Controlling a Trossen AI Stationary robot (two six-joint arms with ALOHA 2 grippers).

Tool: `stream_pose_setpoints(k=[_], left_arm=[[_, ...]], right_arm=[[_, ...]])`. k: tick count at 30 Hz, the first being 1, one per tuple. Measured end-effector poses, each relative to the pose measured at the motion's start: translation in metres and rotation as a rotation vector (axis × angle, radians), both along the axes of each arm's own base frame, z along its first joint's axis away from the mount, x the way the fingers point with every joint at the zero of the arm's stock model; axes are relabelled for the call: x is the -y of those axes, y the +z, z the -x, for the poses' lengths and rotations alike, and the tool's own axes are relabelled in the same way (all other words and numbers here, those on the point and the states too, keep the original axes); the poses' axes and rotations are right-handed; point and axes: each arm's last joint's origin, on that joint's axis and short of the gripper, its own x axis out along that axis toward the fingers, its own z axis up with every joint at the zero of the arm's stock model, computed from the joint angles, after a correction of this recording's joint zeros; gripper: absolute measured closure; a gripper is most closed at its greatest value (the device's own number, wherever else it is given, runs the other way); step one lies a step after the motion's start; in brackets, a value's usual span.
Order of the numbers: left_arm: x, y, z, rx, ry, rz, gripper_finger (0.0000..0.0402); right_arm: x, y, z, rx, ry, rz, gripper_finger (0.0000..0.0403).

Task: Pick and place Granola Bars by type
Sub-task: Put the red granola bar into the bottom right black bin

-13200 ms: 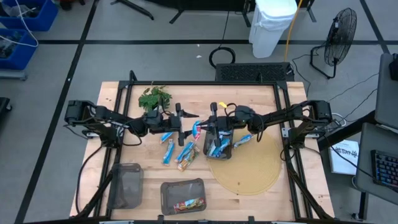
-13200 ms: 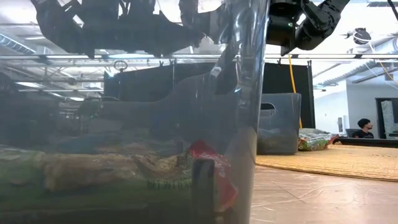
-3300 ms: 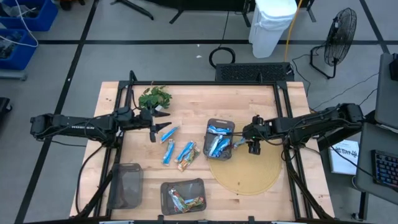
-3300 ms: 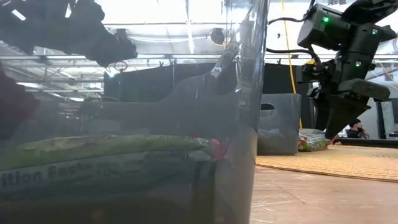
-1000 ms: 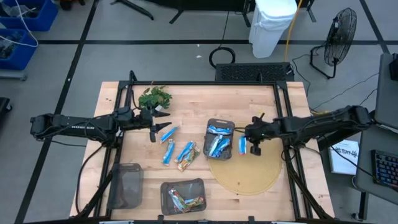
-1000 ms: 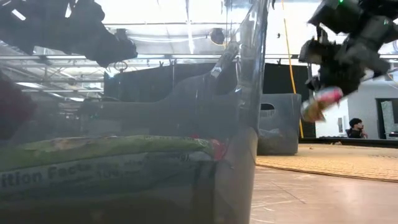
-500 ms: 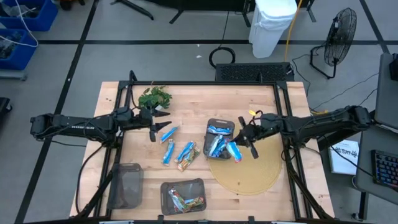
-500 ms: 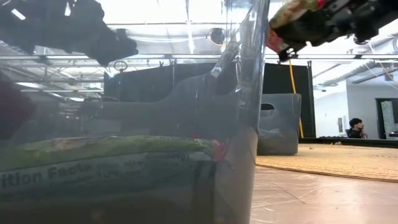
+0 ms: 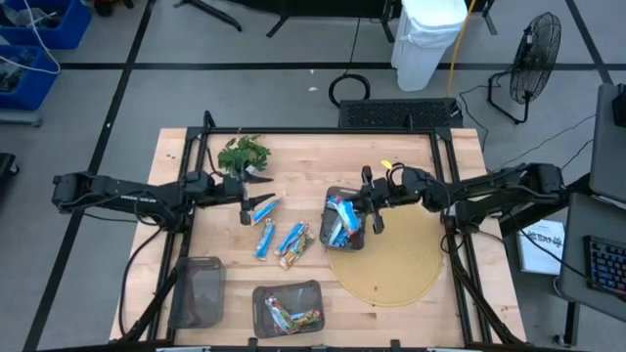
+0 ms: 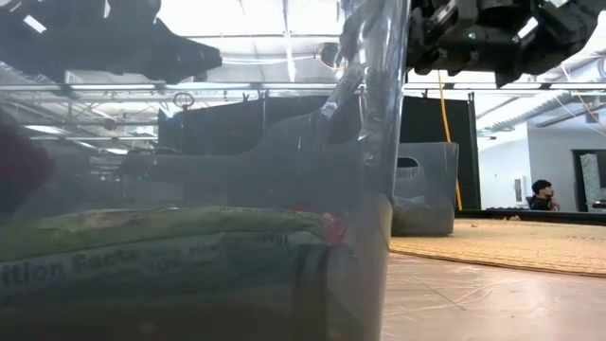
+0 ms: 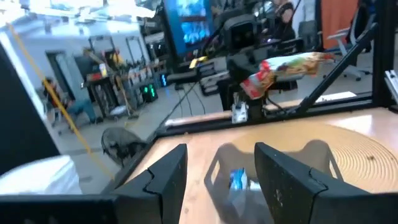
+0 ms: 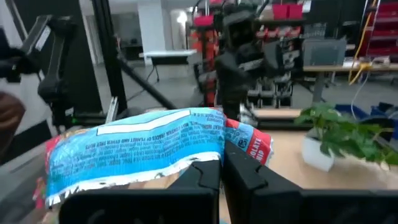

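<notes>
Swung since half a second ago to above the clear bin (image 9: 343,217): right gripper (image 9: 374,210), clamped on blue granola bar (image 12: 140,152). Light, crinkly, probably slippery; pinch mid-wrapper. Left gripper (image 9: 252,196) parted, empty.

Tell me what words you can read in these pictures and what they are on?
"ition Fac": partial white lettering on the green wrapper pressed against the clear bin wall, low view; the rest is cut off or blurred.
Print on the blue-and-white granola bar held in the right end effector: partly readable, with "PEANUT AND OTHER TREE NUTS" and, on the red part, "CHOCOLATE".
Nothing else is readable.
</notes>
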Motion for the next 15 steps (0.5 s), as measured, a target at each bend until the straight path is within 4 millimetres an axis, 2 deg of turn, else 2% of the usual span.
stream_pose_setpoints(k=[5, 10, 15], left_arm=[[0.006, 0.005, -0.025, -0.018, 0.032, -0.075, 0.0192], [0.014, 0.018, -0.065, -0.153, 0.118, -0.207, 0.0146], [0.033, 0.024, -0.102, -0.274, 0.067, -0.380, 0.0117]], right_arm=[[0.004, -0.003, -0.005, 0.036, -0.012, 0.000, 0.0403], [0.009, -0.006, -0.006, 0.031, -0.029, -0.011, 0.0403], [0.012, -0.007, -0.006, 0.024, -0.043, -0.037, 0.0403]])
